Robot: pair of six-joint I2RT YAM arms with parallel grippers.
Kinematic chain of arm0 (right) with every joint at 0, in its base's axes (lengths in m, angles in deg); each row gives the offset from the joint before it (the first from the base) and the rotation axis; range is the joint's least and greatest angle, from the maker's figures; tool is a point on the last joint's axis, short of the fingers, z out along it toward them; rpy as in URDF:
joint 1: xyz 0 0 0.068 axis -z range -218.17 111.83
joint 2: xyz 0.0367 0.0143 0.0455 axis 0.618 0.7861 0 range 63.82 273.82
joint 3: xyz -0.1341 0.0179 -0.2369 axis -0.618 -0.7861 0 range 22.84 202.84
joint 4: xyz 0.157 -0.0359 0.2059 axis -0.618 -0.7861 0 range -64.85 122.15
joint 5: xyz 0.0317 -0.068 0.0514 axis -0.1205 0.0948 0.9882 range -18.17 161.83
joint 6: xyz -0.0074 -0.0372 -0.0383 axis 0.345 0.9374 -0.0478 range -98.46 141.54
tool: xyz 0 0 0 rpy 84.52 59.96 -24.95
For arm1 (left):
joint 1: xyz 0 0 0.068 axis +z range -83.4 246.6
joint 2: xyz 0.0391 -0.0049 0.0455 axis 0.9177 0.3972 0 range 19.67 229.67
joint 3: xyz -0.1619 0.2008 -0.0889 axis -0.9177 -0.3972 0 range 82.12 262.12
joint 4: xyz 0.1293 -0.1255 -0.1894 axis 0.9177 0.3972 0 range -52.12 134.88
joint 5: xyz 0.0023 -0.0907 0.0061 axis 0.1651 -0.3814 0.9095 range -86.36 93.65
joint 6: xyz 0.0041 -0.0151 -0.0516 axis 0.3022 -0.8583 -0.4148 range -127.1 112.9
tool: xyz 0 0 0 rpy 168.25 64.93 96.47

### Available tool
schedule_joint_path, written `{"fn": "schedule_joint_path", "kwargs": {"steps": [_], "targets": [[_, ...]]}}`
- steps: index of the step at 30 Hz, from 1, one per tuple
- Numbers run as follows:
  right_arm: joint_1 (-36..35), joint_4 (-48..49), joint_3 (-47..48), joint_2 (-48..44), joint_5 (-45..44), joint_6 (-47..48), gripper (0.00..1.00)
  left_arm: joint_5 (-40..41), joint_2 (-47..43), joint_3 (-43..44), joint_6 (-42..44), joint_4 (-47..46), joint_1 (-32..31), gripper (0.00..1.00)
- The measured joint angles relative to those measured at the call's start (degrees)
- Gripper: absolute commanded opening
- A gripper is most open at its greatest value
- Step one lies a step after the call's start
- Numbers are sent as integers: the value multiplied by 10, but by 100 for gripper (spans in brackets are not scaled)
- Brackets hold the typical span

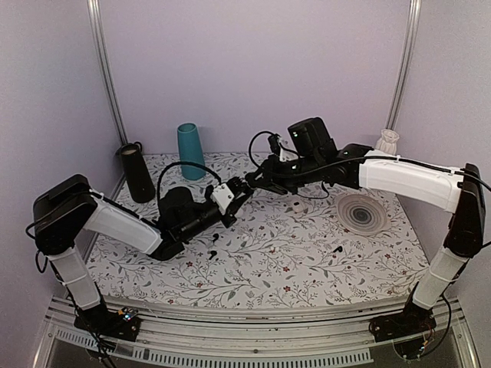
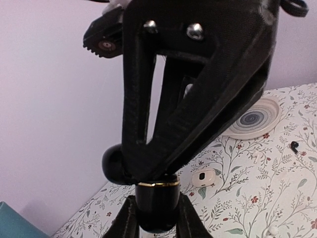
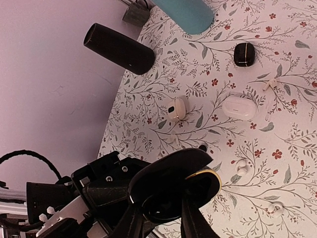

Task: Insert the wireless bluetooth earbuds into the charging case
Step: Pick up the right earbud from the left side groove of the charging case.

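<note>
The left arm (image 1: 115, 222) and the right arm (image 1: 406, 178) both pair smooth white shells with black joints, and their black bases (image 1: 405, 328) sit at the lower corners of the top view. Thin black cables (image 1: 178, 164) loop near that frame's centre. The right gripper (image 2: 151, 171) has fingers (image 2: 213, 94) of black, finely ribbed plastic, with two silver screws (image 2: 194, 31) near the top of the left wrist view.
</note>
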Motion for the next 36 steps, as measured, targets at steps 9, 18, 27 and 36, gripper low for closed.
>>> {"fn": "schedule_joint_path", "kwargs": {"steps": [9, 18, 27, 36], "targets": [[0, -21, 23, 18, -1, 14, 20, 7, 1, -3, 13, 2, 0, 0], [1, -24, 26, 24, -3, 14, 8, 12, 5, -5, 4, 3, -1, 0], [3, -13, 13, 20, 4, 12, 8, 5, 5, -13, -18, -3, -1, 0], [12, 16, -23, -1, 26, 7, 8, -16, 5, -16, -31, -11, -1, 0]]}}
